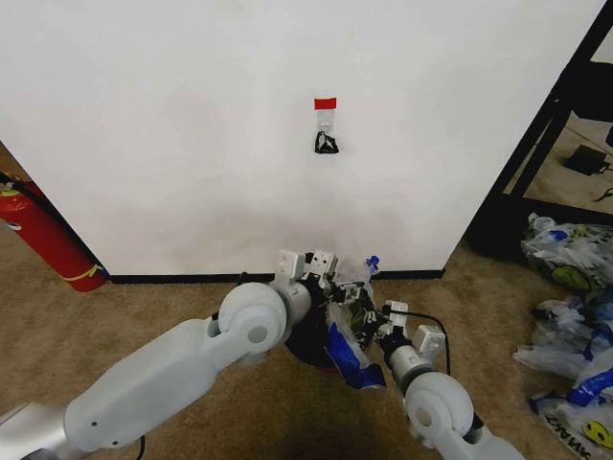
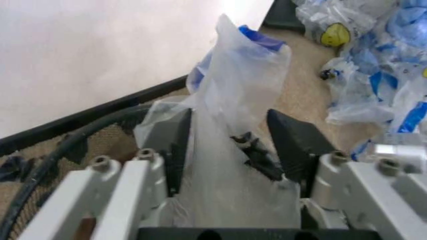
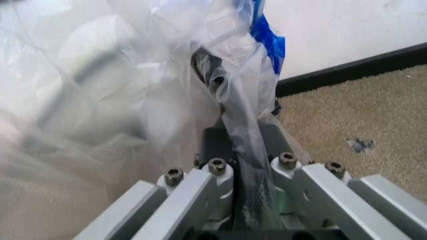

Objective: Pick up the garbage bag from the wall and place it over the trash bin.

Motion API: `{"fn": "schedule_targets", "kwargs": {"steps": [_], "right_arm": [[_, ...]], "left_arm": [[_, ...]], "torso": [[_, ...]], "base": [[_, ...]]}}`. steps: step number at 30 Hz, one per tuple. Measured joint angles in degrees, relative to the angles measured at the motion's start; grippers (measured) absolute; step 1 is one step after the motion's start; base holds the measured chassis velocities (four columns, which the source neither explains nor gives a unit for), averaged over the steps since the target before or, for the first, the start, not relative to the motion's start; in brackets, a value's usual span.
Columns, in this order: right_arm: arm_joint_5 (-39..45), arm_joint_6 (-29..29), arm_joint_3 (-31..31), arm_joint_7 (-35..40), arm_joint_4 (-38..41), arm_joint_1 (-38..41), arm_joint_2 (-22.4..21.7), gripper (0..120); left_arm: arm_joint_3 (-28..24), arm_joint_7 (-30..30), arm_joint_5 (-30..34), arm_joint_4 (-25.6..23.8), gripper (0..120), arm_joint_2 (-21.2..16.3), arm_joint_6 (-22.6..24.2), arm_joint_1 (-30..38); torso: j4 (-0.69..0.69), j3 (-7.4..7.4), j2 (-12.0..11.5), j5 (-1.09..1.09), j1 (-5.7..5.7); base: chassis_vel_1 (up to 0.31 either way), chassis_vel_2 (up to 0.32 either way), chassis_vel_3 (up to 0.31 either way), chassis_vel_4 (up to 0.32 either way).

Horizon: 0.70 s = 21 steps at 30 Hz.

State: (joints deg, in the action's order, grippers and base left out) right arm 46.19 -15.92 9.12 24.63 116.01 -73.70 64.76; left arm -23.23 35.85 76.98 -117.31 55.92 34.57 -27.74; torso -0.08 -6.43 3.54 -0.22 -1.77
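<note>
**Q:** Judging by the hook [image 1: 328, 123] under the red tape strip [image 1: 326, 103] on the wall [image 1: 192, 115], is the pickup done?

**A:** Yes. No bag hangs there, only a small dark scrap. The garbage bag [image 1: 347, 331] is low down, near the baseboard [image 1: 172, 278], held between both arms over the trash bin [image 1: 311, 345], of which a dark body and a sliver of red base are visible.

**Q:** How do the grippers stand?

**A:** The right gripper [image 3: 243, 170] is clamped on a twisted strip of the bag's film; its jaws meet on the plastic. The left gripper [image 2: 230, 145] has its dark fingers [image 2: 293, 142] apart, with the film and a blue handle [image 2: 260, 37] rising between them; the plastic lies against the pads but is not pinched.

**Q:** What remains?

**A:** Probably the fitting itself. The bag looks bunched and upright, not spread over the rim, so opening its mouth and drawing it down around the bin seems left to do. The heaped bags [image 1: 575, 326] lie well apart.
</note>
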Motion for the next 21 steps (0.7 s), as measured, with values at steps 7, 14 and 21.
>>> {"fn": "schedule_targets", "kwargs": {"steps": [7,14,21], "right_arm": [[0.04,0.27,0.01,-0.15,-0.26,-0.06,0.11,1],[0.14,0.41,0.20,-0.20,-0.26,-0.14,0.01,1],[0.09,1.10,0.90,-1.25,0.62,-1.66,-0.28,1]], "left_arm": [[-0.05,-0.25,-1.20,1.34,17,0.06,-0.49,0.46],[-0.39,-0.34,-1.41,1.59,0,-0.19,-0.52,0.64],[-0.34,-0.08,-1.25,2.46,0,-2.05,0.17,2.65]], "torso": [[-0.01,0.00,0.00,0.00,0.00],[-0.01,0.00,0.00,0.00,0.00],[-0.01,0.00,0.00,0.00,0.00]], "base": [[0.000,0.000,0.000,0.000],[0.000,0.000,0.000,0.000],[0.000,0.000,0.000,0.000]]}}
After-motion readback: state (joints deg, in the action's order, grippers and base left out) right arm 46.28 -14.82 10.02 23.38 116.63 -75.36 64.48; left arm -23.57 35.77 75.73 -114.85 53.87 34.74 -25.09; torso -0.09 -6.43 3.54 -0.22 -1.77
